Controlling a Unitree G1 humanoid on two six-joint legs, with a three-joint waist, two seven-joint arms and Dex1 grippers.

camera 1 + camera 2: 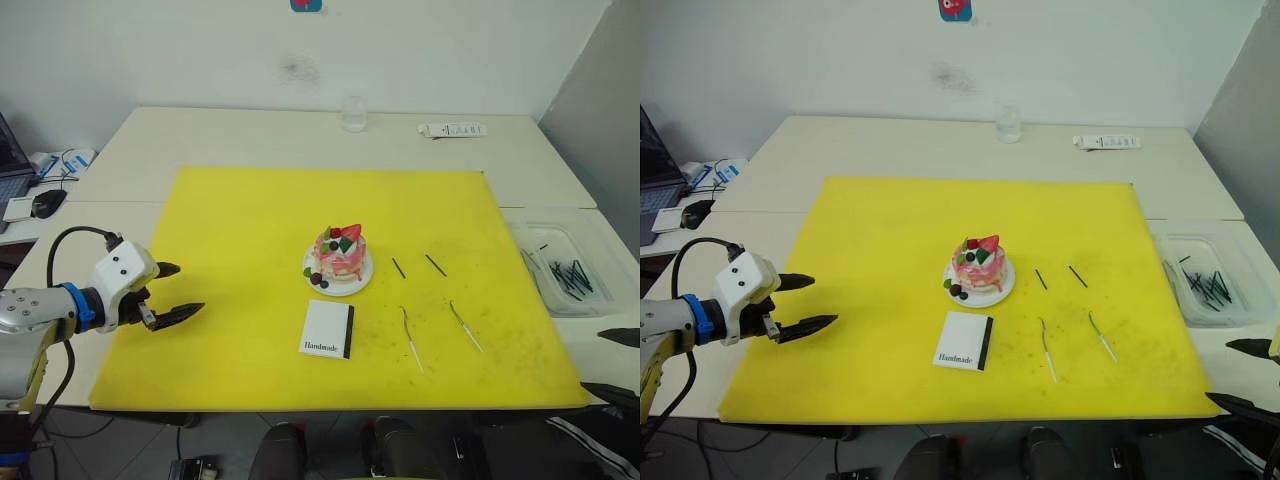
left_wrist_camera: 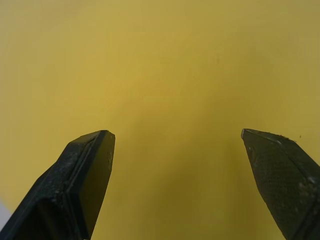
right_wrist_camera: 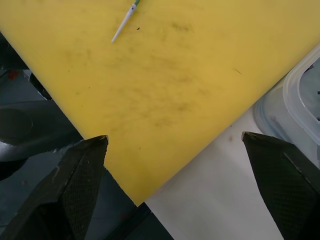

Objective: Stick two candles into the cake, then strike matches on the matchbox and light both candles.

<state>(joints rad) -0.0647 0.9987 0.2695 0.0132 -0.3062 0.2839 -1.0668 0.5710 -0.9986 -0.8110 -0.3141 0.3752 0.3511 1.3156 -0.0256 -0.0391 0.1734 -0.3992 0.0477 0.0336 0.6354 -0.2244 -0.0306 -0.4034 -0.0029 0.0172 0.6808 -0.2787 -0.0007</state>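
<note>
The cake (image 1: 340, 256) sits on its small white plate (image 1: 361, 281) in the middle of the yellow mat (image 1: 250, 220). Just in front of it lies the white matchbox (image 1: 328, 330). Two short dark matches (image 1: 399, 268) (image 1: 435, 264) lie to the cake's right. Nearer the front edge are two pale thin candles (image 1: 409, 336) (image 1: 464, 326). My left gripper (image 1: 188, 289) is open and empty over the mat's left edge, far from the cake. Open and empty too, my right gripper (image 1: 592, 360) hovers off the mat's front right corner; a candle's end (image 3: 125, 21) appears ahead of it in the right wrist view.
A clear plastic tub (image 1: 560, 290) holding several dark sticks stands right of the mat. At the table's back are a glass (image 1: 354, 113) and a white remote (image 1: 452, 129). A laptop and a mouse (image 1: 46, 203) lie on the far left.
</note>
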